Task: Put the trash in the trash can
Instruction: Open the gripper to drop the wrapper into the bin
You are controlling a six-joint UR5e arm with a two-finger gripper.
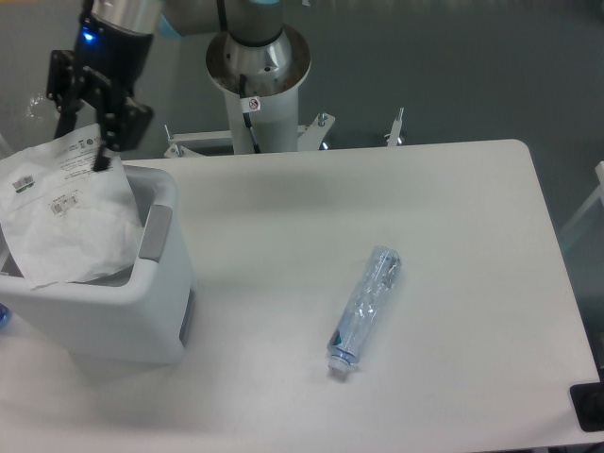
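The wrinkly white wrapper (66, 217) with black print lies spread across the open top of the white trash can (123, 321) at the table's left. Its upper corner reaches up to one fingertip of my gripper (83, 137). The gripper hangs just above the can's back rim, and its two fingers stand apart, so it looks open. A clear bluish bottle (366, 304) with a white cap lies on its side in the middle of the table, far to the right of the gripper.
The arm's grey pedestal (257, 75) stands behind the table's far edge. A small blue object (3, 316) shows at the left border beside the can. A dark object (587, 406) sits at the bottom right corner.
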